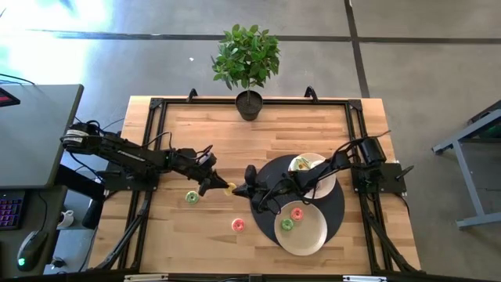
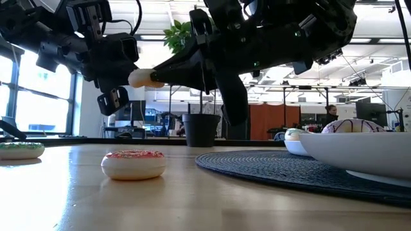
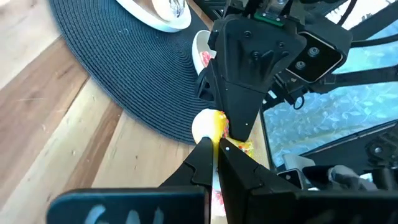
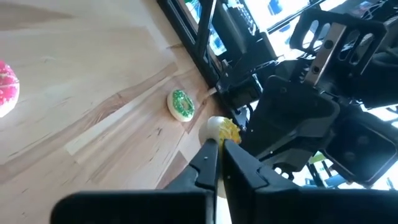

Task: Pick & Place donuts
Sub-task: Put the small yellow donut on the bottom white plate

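A small yellow-frosted donut [image 1: 230, 188] hangs in the air over the middle of the table, just left of the dark round mat [image 1: 338, 205]. My left gripper [image 1: 218, 185] reaches it from the left and my right gripper [image 1: 241, 189] from the right, and both are shut on it. On the wood, a green donut [image 1: 192, 197] and a pink donut [image 1: 238, 225] lie flat. A green donut [image 1: 287, 224] and a pink one [image 1: 297, 212] lie on the near white plate [image 1: 309, 239]. My left gripper pinches the yellow donut's ring on its left side [image 3: 209, 134] between its two fingers. The fingers come nearly level from the table's left. The donut is lifted clear of the table [image 2: 144, 77]. My right gripper pinches the opposite side of the same donut's ring [image 4: 217, 135] between its two fingers. They come nearly level from the table's right, tip to tip with the left gripper. The donut hangs between the two grippers, clear of the wood.
A second white plate [image 1: 322, 182] with a pale donut [image 1: 301, 164] lies on the mat's far side, under my right arm. A potted plant [image 1: 249, 104] stands at the far edge. Bare wood stretches along the near-left part of the table.
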Available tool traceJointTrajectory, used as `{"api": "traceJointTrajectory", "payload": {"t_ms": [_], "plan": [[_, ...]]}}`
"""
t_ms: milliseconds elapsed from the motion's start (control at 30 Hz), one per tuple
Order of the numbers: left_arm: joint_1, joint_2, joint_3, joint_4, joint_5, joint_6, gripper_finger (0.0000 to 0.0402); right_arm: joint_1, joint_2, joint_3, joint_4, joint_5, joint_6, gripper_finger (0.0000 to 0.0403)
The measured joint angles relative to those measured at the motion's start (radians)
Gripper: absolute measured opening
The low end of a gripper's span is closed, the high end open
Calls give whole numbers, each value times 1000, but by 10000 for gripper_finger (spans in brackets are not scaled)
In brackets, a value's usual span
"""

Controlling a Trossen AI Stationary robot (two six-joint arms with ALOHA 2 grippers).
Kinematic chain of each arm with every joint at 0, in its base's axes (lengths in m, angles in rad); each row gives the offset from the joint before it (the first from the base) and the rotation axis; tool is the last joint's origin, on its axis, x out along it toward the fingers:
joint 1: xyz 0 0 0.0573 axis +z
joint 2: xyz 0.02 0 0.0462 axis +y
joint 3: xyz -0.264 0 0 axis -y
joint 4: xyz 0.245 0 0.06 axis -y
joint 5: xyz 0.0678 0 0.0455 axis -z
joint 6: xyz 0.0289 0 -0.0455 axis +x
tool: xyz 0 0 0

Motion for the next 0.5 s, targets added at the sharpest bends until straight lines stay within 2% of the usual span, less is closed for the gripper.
{"api": "traceJointTrajectory", "payload": {"t_ms": [233, 500], "plan": [[0, 8, 0, -1, -2, 43, 8, 0, 0, 0, -8, 0, 3, 29], [0, 53, 0, 17, -12, 49, 8, 0, 0, 0, -16, -1, 55, 8]]}}
